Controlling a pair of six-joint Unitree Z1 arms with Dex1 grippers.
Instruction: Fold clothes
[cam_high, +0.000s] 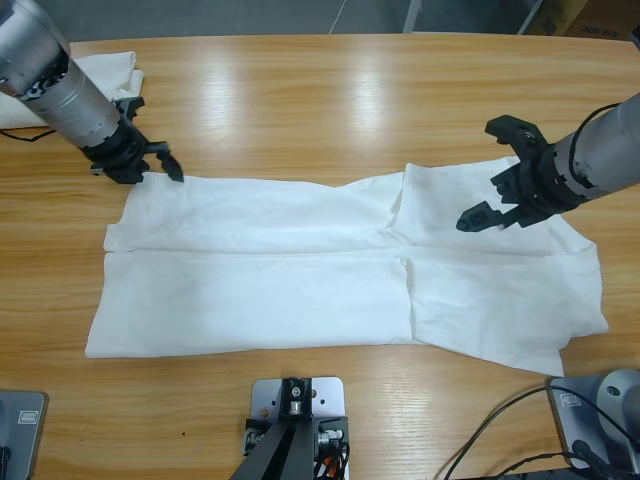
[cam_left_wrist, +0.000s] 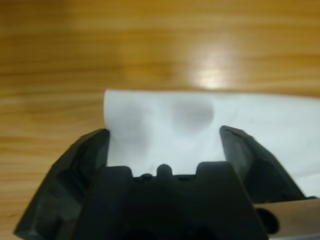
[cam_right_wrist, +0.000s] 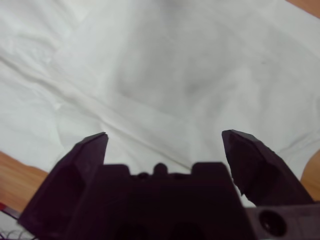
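A large white T-shirt (cam_high: 300, 270) lies flat along the table, folded lengthwise, its sleeves toward the right. My left gripper (cam_high: 142, 170) is low at the shirt's far left corner and stands open. In the left wrist view that corner of the shirt (cam_left_wrist: 200, 130) sits between the spread jaws of the left gripper (cam_left_wrist: 163, 132). My right gripper (cam_high: 490, 175) hovers open over the shirt's right part, near the sleeve fold. The right wrist view shows mostly wrinkled shirt (cam_right_wrist: 165, 75) under the right gripper (cam_right_wrist: 165, 134). Neither holds any cloth.
Another white garment (cam_high: 100, 70) lies bunched at the table's far left corner, behind the left arm. Bare wooden table (cam_high: 330, 100) stretches along the far side of the shirt. Black cables (cam_high: 510, 440) run off the near right edge.
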